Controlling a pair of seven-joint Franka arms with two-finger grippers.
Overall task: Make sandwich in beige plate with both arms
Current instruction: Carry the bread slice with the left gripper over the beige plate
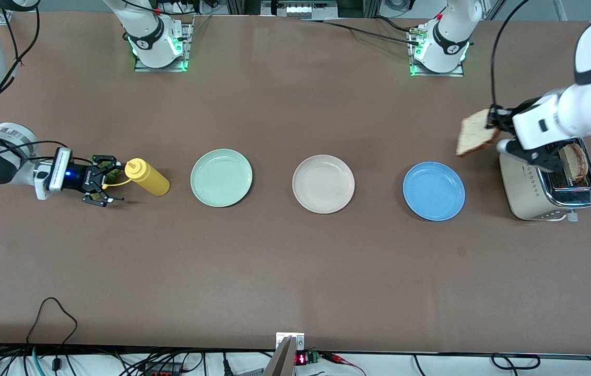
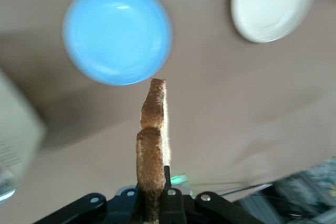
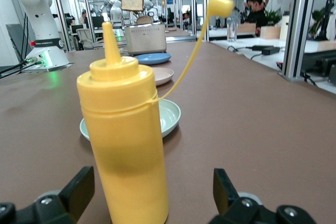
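Overhead, left tool [image 1: 493, 124] pinches toast slice [image 1: 477, 132] on edge; right tool [image 1: 105, 180] gapes.

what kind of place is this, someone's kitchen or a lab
Most likely a robotics lab, not a kitchen. Two arms are bolted to a long brown table, cables trail along its edge, and the right wrist view shows metal framing, desks and people seated at them past the toaster.

Premises: robotics laboratory in an open-plan office. Two white robot arms are bolted by base plates [image 1: 160, 49] to a brown counter [image 1: 295, 271]. Cables [image 1: 55, 360] run along its edge. Aluminium framing [image 3: 307, 22], desks and seated staff [image 3: 255, 1] stand around.
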